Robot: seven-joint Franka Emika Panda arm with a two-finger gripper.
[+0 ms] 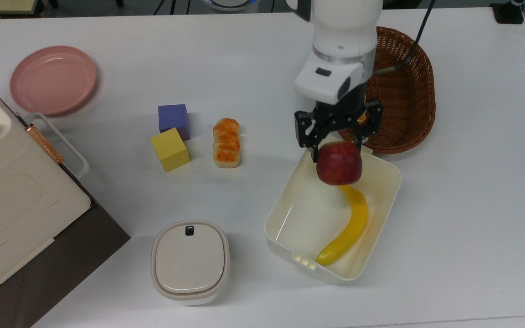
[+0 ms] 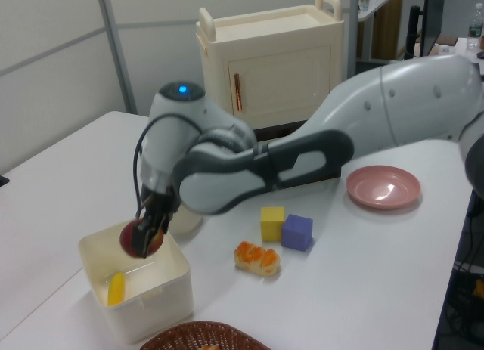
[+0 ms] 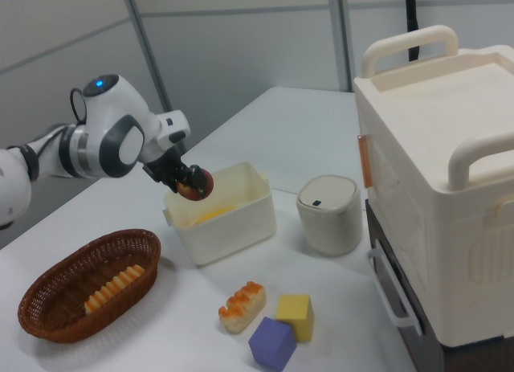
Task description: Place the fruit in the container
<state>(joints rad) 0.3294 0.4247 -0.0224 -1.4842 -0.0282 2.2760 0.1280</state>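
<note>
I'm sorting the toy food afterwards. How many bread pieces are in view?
2. A glazed loaf lies on the table beside the yellow cube; a ridged roll lies in the wicker basket.

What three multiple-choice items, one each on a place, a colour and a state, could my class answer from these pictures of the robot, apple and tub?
1. Where is the banana?
A. In the wicker basket
B. In the tub
C. On the pink plate

2. What colours are the two cubes?
A. Purple and yellow
B. Red and green
C. Both white

3. What is the state of the apple?
A. Lying on the table
B. Resting on the tub floor
C. Held by the gripper above the tub

Answers:
1 B: the banana lies on the floor of the tub.
2 A: the purple cube sits beside the yellow cube.
3 C: the gripper is shut on the apple, which hangs over the tub's open top near its rim in the left view, not yet released.
</note>
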